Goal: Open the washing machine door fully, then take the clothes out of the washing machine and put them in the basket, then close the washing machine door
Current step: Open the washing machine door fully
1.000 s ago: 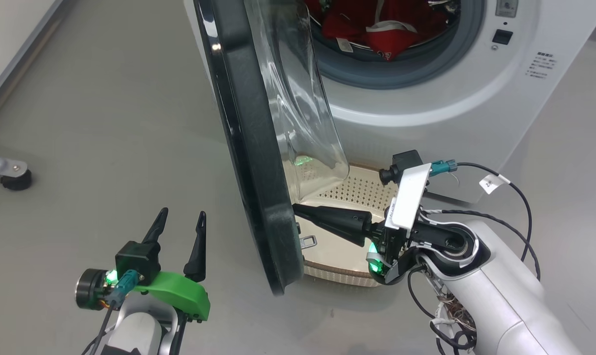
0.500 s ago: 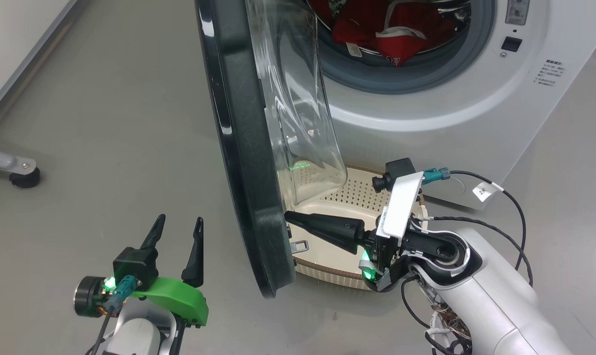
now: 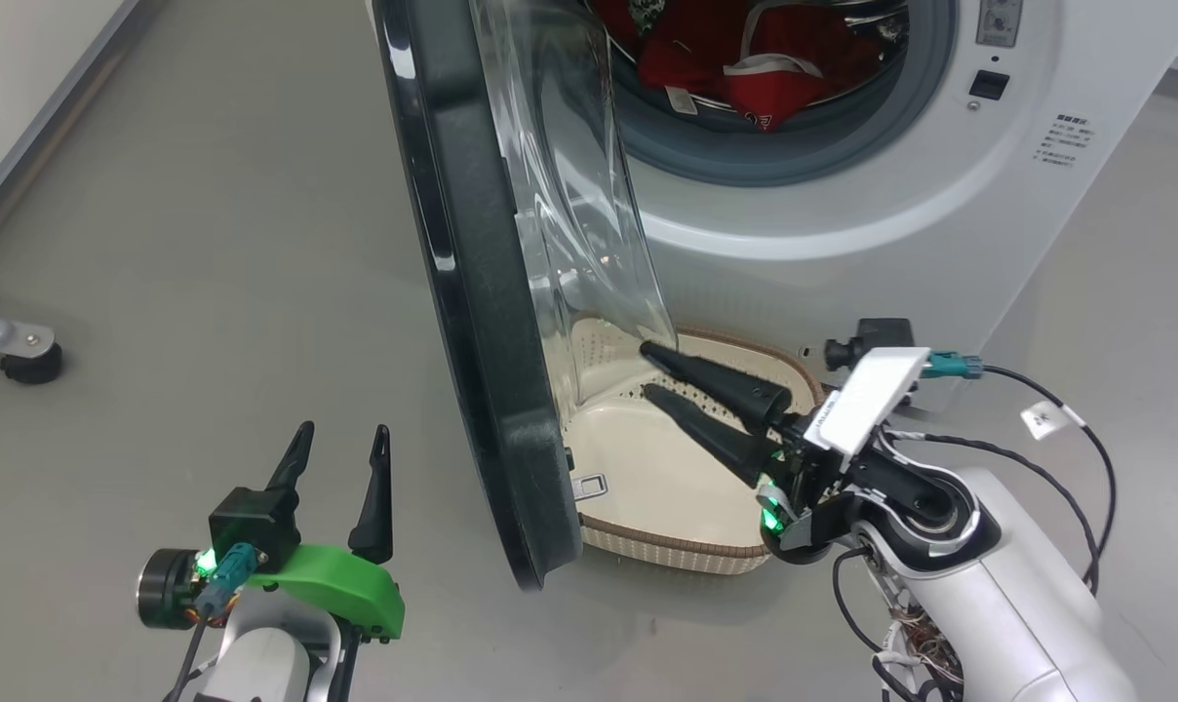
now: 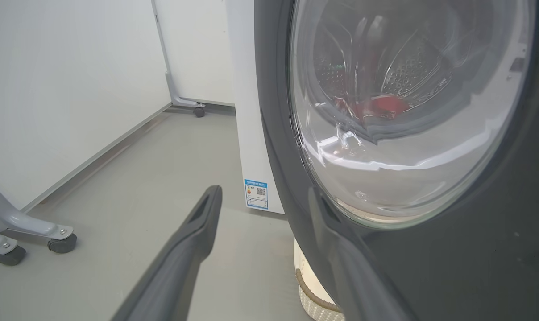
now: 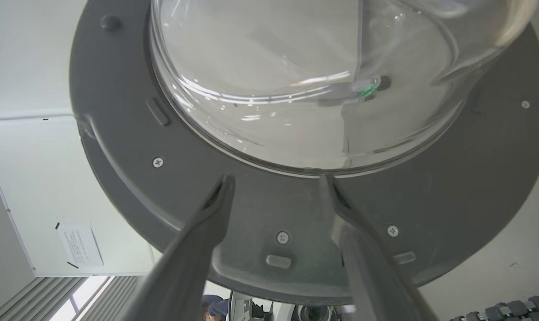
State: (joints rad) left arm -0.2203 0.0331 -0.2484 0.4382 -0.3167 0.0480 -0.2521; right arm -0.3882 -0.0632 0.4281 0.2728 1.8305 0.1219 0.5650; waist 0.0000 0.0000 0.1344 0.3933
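The washing machine door stands ajar, edge-on, its clear glass bowl facing the white washing machine. Red clothes lie in the drum. The cream basket sits on the floor below the opening, partly behind the door. My right gripper is open over the basket, tips close to the bowl, nothing between them. In the right wrist view that gripper points at the door's grey inner ring. My left gripper hangs open left of the door, outside its black rim.
A grey frame leg on a caster stands at the far left, with a white wall behind it. Two more casters are on the floor in the left wrist view. Cables loop off my right arm.
My right gripper has gone from shut to open, leaving the door's lower rim and moving toward the glass bowl. The left gripper stays open in place.
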